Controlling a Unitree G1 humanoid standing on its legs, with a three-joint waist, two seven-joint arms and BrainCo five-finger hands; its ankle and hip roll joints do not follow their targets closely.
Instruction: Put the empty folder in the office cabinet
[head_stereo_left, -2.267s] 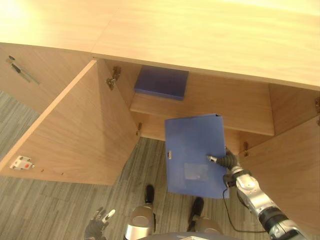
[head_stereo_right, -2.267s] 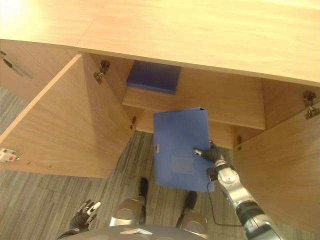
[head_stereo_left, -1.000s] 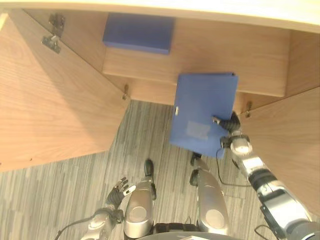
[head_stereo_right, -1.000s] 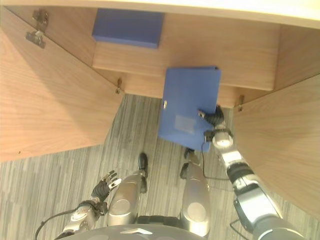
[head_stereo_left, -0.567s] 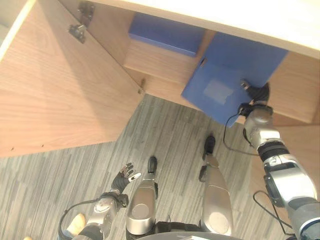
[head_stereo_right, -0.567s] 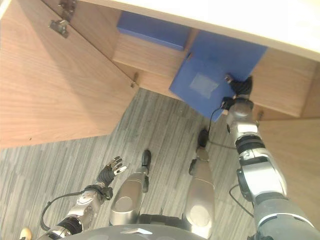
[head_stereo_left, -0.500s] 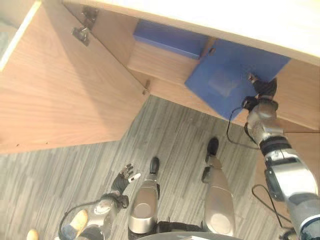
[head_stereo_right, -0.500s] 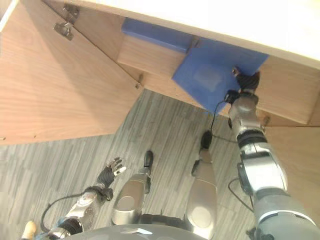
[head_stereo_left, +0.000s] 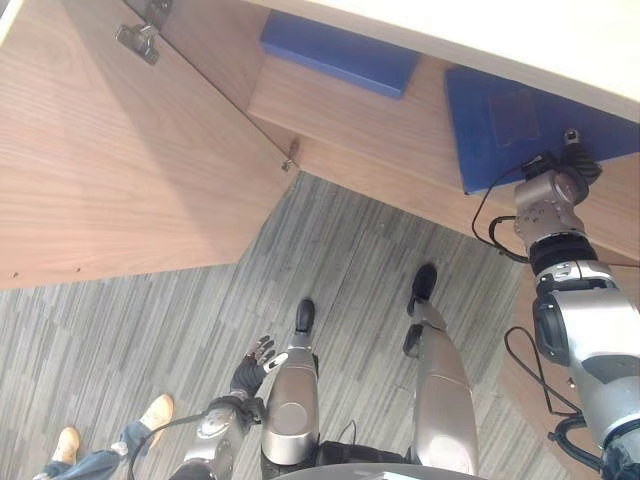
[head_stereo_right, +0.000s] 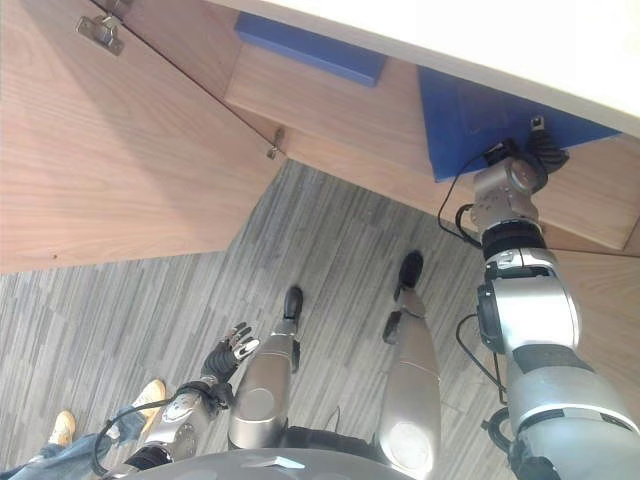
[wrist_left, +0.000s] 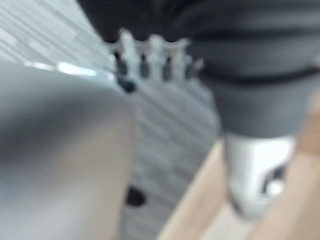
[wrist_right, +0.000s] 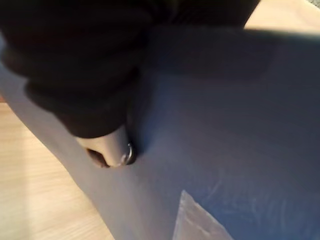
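Left eye view: the right hand (head_stereo_left: 567, 160) pinches the near edge of the blue folder (head_stereo_left: 500, 125), which it still holds above the cabinet shelf (head_stereo_left: 380, 135) just ahead of it; a second blue folder (head_stereo_left: 340, 55) rests well left of that hand. Right eye view: the left hand (head_stereo_right: 228, 352) hangs low with fingers relaxed, a person's shoes (head_stereo_right: 148, 395) beside it. Right wrist view: the thumb (wrist_right: 107, 147) presses the folder's cover.

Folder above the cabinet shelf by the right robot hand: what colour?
Blue folder; clearest in the left eye view.
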